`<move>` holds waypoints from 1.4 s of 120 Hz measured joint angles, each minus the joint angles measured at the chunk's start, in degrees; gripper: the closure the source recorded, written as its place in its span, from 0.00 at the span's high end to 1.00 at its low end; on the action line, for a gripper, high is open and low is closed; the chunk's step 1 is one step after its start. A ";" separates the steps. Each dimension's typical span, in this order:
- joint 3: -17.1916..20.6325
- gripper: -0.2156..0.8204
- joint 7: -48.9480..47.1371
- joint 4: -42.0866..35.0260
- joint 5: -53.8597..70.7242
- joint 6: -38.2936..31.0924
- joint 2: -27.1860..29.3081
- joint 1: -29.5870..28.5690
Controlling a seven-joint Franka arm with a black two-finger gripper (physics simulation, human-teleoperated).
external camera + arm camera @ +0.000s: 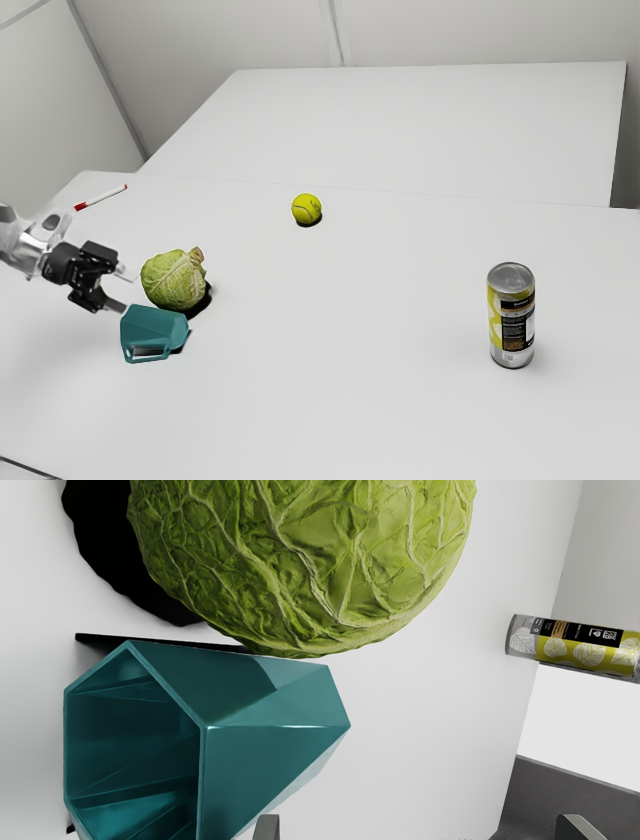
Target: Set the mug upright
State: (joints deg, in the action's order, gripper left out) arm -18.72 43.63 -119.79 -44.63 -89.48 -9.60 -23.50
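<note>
In the exterior view a teal faceted mug [155, 328] lies on its side on the table, its handle toward the camera, right by the cabbage. The gripper [125, 291] stands open just to the exterior view's left of the cabbage, near the mug, with nothing between its fingers. In the wrist view the mug [270, 730] shows its open mouth and one slanting side. One fingertip of the open gripper [421, 827] appears close to the mug's side, while the other is well away from it. The mug's handle is hidden there.
A green cabbage [174, 280] [310, 560] sits beside the mug. Farther off are a yellow tennis ball [306, 209] and an upright can [511, 316] [575, 645]. A red and white marker [101, 198] is behind the gripper, near the arm.
</note>
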 joint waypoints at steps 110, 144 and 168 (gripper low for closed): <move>-4.37 0.79 20.38 -0.96 -6.47 4.92 -7.75 -1.74; -3.76 0.76 22.54 -2.56 -6.88 5.09 -7.58 -1.31; -2.44 0.56 23.52 -3.09 -8.29 4.98 -7.51 -1.28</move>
State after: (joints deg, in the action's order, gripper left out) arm -21.16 67.15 -122.88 -52.91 -84.50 -17.10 -24.78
